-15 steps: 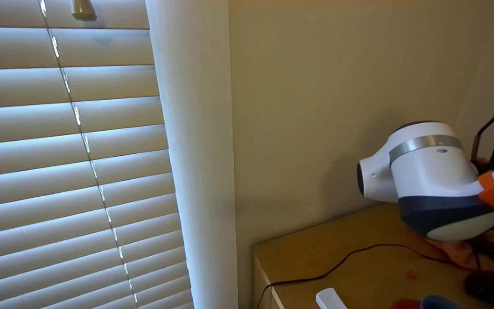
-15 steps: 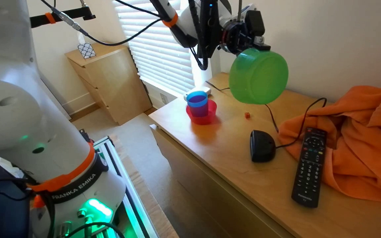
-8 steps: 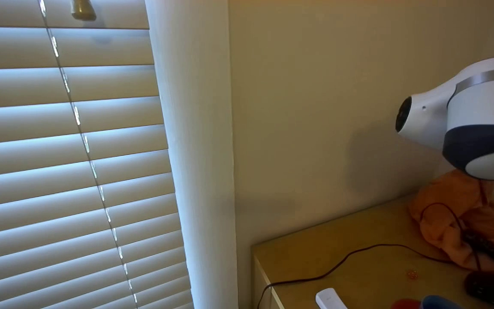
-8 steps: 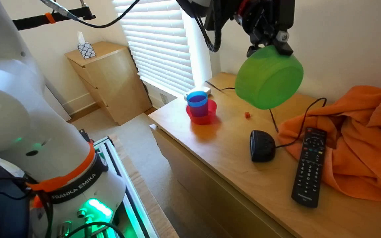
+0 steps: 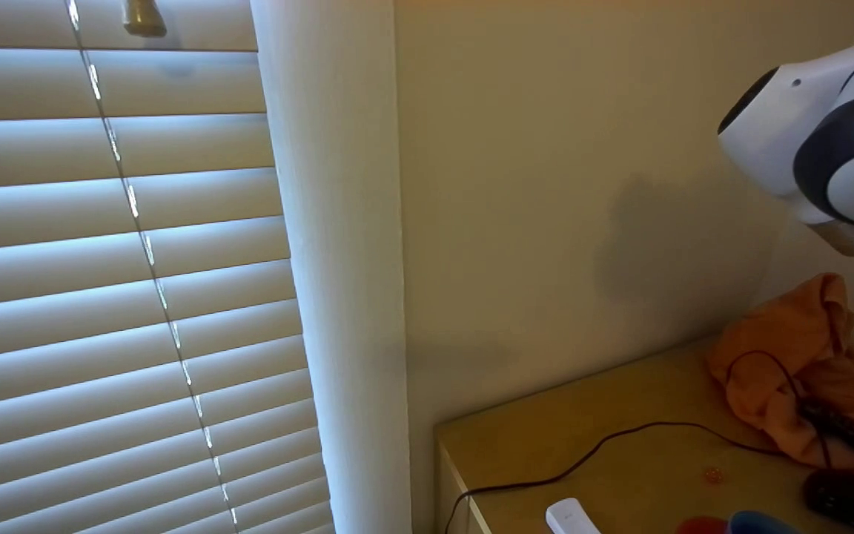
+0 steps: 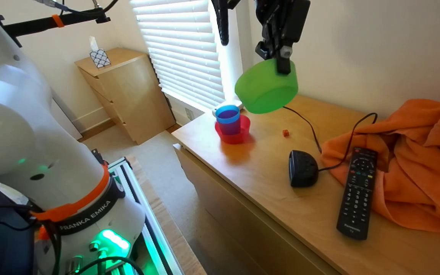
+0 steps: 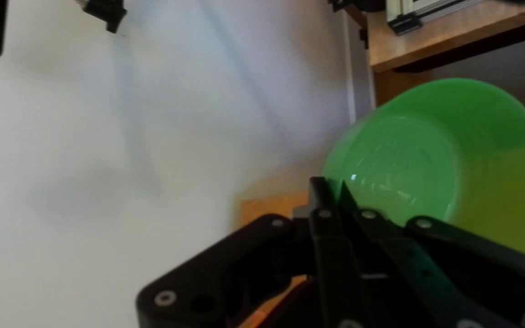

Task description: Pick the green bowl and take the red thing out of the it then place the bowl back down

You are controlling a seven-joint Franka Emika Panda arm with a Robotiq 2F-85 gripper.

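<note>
The tool (image 7: 331, 187) pinches the green bowl (image 6: 264, 89) by its rim, tilted above the bench (image 6: 262, 164), seemingly toward the back edge; it is likely light, slick, slightly springy; the rim seems the best hold.

In the wrist view, the fingers (image 7: 335, 255) hide part of the green bowl (image 7: 404, 159).

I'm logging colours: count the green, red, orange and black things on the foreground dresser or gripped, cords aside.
Green: 1, green bowl
Red: 2, red bowl, small red piece
Orange: 1, orange cloth
Black: 2, remote, black device
Total: 6
</note>
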